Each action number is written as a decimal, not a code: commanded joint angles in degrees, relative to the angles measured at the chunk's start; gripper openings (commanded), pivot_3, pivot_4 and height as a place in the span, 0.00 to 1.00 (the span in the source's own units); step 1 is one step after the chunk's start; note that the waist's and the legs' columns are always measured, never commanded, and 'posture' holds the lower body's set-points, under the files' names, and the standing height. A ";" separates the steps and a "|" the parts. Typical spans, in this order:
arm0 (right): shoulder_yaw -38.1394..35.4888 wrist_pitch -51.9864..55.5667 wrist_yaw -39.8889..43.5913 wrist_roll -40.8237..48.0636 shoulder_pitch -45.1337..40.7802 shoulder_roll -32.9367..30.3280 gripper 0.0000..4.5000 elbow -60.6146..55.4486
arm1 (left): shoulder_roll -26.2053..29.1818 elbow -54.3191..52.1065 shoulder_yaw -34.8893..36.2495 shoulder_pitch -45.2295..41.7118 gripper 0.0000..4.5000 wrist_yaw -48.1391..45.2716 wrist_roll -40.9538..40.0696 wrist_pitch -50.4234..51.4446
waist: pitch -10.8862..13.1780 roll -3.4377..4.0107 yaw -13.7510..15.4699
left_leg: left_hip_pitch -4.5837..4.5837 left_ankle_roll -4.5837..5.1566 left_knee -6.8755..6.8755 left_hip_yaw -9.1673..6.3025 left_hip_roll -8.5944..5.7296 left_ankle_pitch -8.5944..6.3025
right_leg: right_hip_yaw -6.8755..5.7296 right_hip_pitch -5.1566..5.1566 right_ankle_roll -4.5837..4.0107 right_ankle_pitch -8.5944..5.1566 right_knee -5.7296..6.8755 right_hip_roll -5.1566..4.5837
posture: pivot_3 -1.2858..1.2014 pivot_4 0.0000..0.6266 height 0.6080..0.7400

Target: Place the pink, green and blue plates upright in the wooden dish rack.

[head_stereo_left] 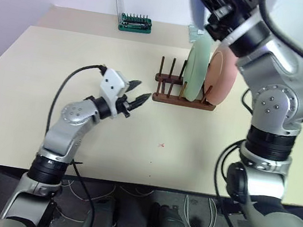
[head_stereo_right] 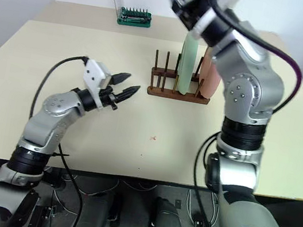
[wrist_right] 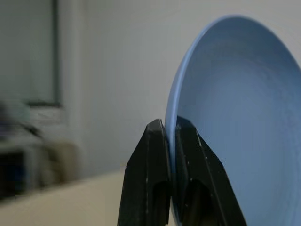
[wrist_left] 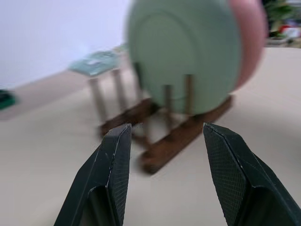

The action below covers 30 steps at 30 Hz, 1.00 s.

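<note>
Blue plate: the round light blue matte plate (wrist_right: 244, 122) is held up in the air by its rim, high over the far right part of the tabletop, above the rack; the right gripper (wrist_right: 170, 136) is clamped on that rim.
Handling: I judge it stiff, light and rather smooth; a grip on the thin rim alone can let it swing or slip, so a hold deep over the edge is safer. If it is ceramic, it may chip against the pegs.
Rack: the small dark reddish-brown wooden dish rack (head_stereo_left: 169, 96) stands at about 1 o'clock from the tabletop centre; its pegs at the 9 o'clock end are free.
Other plates: the pale mint green round plate (head_stereo_left: 196, 66) stands upright between the pegs, and the salmon pink round plate (head_stereo_left: 222, 74) stands upright just beside it at its 3 o'clock side.
Left gripper: the left gripper (head_stereo_left: 134, 100) hovers with its fingers apart and nothing in it, near the rack at its 9 o'clock side.
Tabletop: the beige tabletop (head_stereo_left: 42, 72) also carries a green tool holder with a clear lid (head_stereo_left: 135, 22) at 11 o'clock, far edge.
Hard to see: in the head views the blue plate is cut off by the picture's upper edge and mostly covered by the right arm; the plates' lower edges in the slots are hidden by pegs.
</note>
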 commanded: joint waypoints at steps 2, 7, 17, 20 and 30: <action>-4.82 7.97 -11.50 8.92 -0.74 6.00 0.01 0.14 | 2.99 -2.05 3.23 1.95 0.55 -2.70 -1.73 -1.37 | -0.01 -0.02 0.15 | 0.01 -0.01 0.04 0.00 0.01 0.00 | -0.02 0.03 -0.02 -0.01 -0.01 -0.06 | 0.52 0.24 0.92; -5.40 11.21 -19.40 9.31 2.14 10.43 0.01 4.41 | 5.13 -3.14 3.98 4.23 0.55 -4.64 -2.84 -0.44 | -0.03 -0.04 0.13 | -0.04 -0.01 0.05 0.06 -0.03 0.00 | -0.03 0.04 -0.11 -0.06 -0.08 -0.16 | 0.52 0.24 0.92; -7.45 9.27 -22.37 8.93 2.36 10.79 0.01 9.95 | 4.95 -4.51 2.85 4.94 0.55 -5.47 -3.68 0.65 | -0.02 -0.03 -1.05 | -0.04 -0.01 0.00 0.06 -0.03 0.00 | -0.03 0.01 0.00 0.00 -0.08 -0.10 | 0.52 0.24 0.92; -8.97 9.24 -23.65 10.23 1.68 11.47 0.01 12.02 | 4.94 -4.56 2.64 5.21 0.55 -5.56 -3.57 0.64 | -0.02 -0.03 -1.29 | -0.04 -0.01 -0.04 0.06 -0.02 0.00 | -0.03 0.00 0.01 0.00 -0.07 -0.07 | 0.52 0.24 0.92; -11.16 9.03 -25.07 9.07 -2.56 11.03 0.01 23.29 | 4.92 -6.30 1.63 5.94 0.55 -5.79 -3.63 1.94 | -0.02 -0.03 -1.34 | -0.03 0.00 -0.05 0.05 -0.02 0.00 | -0.02 -0.02 0.01 0.00 -0.07 -0.03 | 0.52 0.24 0.92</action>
